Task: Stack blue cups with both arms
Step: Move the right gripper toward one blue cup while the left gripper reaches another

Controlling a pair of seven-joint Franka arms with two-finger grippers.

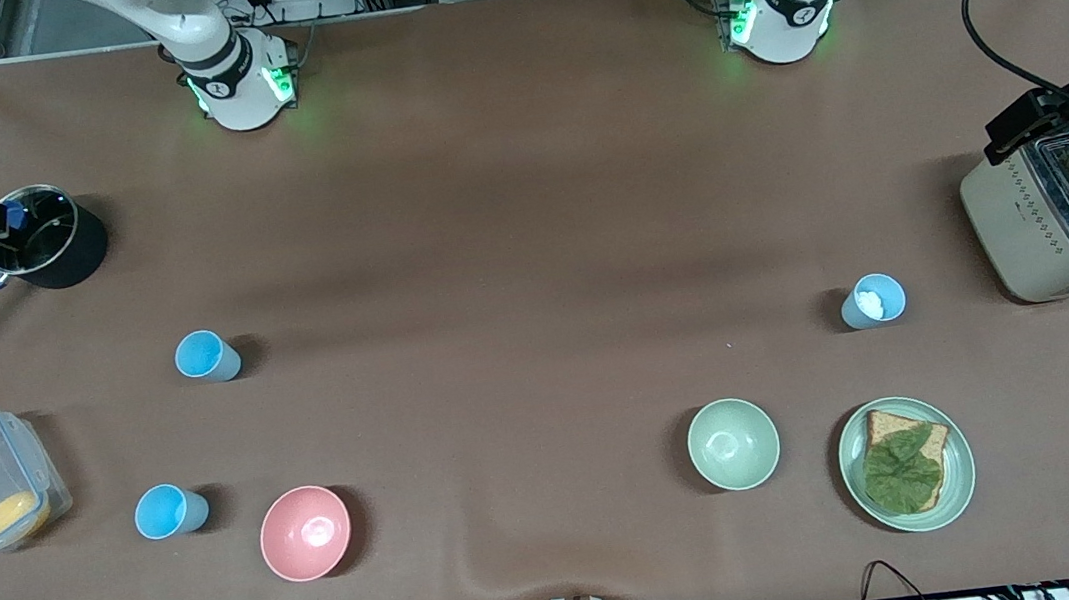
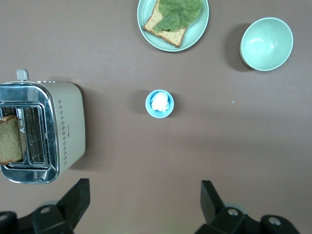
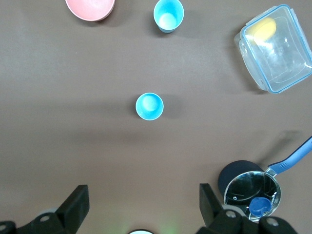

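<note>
Blue cups [image 1: 207, 356] [image 1: 171, 510] [image 1: 873, 301] upright, well apart.

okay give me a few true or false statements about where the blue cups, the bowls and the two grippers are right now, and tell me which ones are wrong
1. Three blue cups stand on the table, none stacked. True: one beside the pink bowl, at; one farther from the front camera, at; one toward the left arm's end, at.
2. The cup near the toaster is empty. False: something white sits inside it.
3. The left gripper is shut on a cup. False: it is open, up over bare table, holding nothing.
4. The right gripper is open and holds nothing. True.
5. The pale green bowl sits beside the plate carrying bread and a leaf. True.
</note>
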